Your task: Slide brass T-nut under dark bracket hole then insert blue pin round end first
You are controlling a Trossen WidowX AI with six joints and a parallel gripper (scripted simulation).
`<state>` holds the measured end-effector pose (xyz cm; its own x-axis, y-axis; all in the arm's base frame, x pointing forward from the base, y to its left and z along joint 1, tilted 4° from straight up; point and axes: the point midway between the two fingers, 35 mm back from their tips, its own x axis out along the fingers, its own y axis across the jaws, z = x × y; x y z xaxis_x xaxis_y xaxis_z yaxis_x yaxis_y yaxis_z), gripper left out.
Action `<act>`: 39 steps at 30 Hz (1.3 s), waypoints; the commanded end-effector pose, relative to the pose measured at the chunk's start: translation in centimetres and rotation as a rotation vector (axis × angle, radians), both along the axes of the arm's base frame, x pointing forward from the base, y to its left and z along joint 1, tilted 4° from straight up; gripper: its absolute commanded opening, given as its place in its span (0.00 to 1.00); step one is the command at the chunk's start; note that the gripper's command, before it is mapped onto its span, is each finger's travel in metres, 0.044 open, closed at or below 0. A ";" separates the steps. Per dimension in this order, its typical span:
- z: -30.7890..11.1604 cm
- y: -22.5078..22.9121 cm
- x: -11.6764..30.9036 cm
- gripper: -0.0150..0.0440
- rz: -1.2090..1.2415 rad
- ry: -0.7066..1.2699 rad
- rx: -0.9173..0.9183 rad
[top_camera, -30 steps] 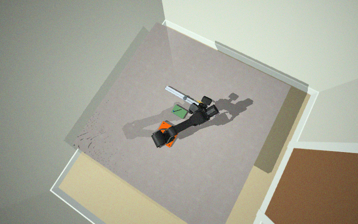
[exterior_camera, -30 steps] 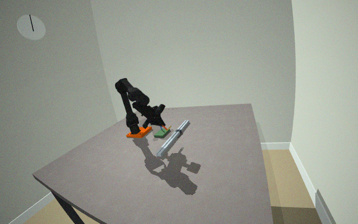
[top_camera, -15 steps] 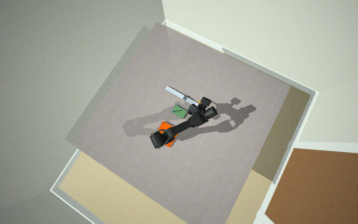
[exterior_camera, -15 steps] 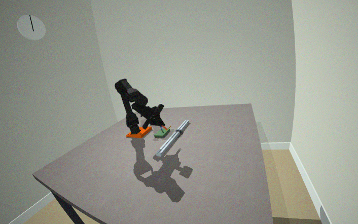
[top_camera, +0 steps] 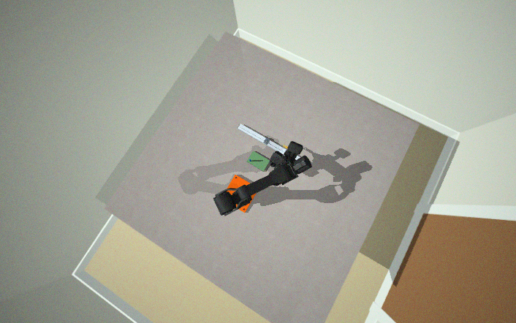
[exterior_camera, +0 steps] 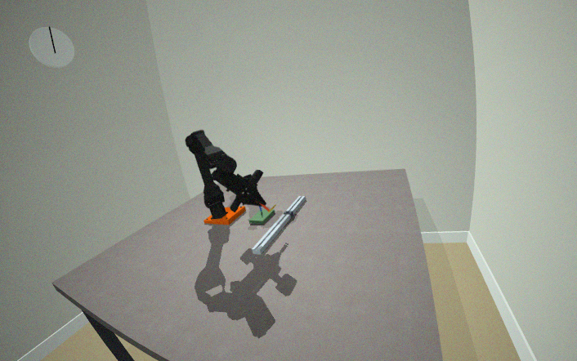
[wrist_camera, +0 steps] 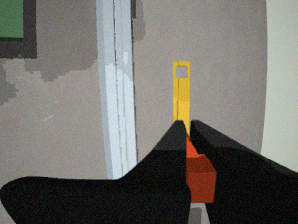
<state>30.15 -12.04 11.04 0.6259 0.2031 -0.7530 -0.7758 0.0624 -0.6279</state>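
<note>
nut held, not yet in the slot
the fingers (top_camera: 286, 150) (exterior_camera: 265, 204) pinched the orange handle (exterior_camera: 265, 207) (wrist_camera: 201, 179); the rail (top_camera: 252, 134) (exterior_camera: 276, 229) (wrist_camera: 117, 90) ran left of them in the wrist view.

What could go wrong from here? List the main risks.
The gripper pinches only the orange handle, so the brass T-nut might twist as it meets the rail.
In the wrist view the nut appears beside the rail, not over its slot; lowering there would likely miss.
The slot looks narrow, so a poor tilt could jam the nut on its lips.
</note>
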 end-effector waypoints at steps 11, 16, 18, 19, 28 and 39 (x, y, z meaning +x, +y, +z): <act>-0.4 0.3 -0.6 0.00 0.007 -0.039 -0.008; -0.6 0.3 -0.6 0.00 0.007 -0.041 -0.010; -1.0 0.3 -0.6 0.00 0.006 -0.041 -0.010; -1.1 0.3 -0.6 0.00 0.006 -0.041 -0.011; -2.6 0.2 -0.6 0.00 0.003 -0.041 -0.014; -4.3 0.3 -0.7 0.00 -0.001 -0.041 -0.018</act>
